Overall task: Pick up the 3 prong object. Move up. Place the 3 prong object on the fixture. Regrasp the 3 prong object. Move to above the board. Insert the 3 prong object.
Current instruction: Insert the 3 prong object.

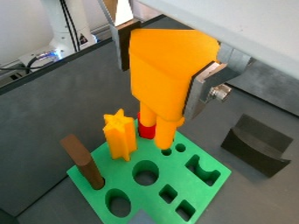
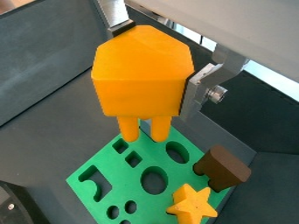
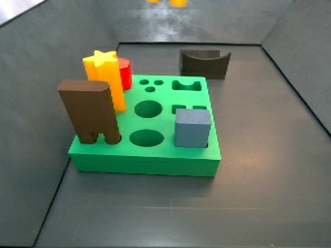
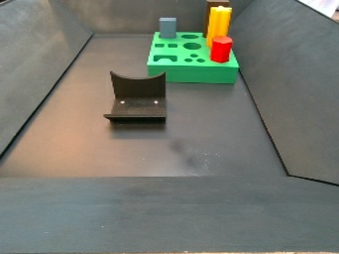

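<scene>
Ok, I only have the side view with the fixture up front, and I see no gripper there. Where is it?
Observer: The gripper is above the board, shut on the 3 prong object, as both wrist views show.
Operator: Are the prongs in?
Observer: No. In a side view only the orange prong tips show at the frame's top edge, well clear above the three small holes.
Operator: Anything on the board I'm missing?
Observer: A tall brown arch-shaped block stands at a corner of it, next to the yellow star-topped post.
</scene>
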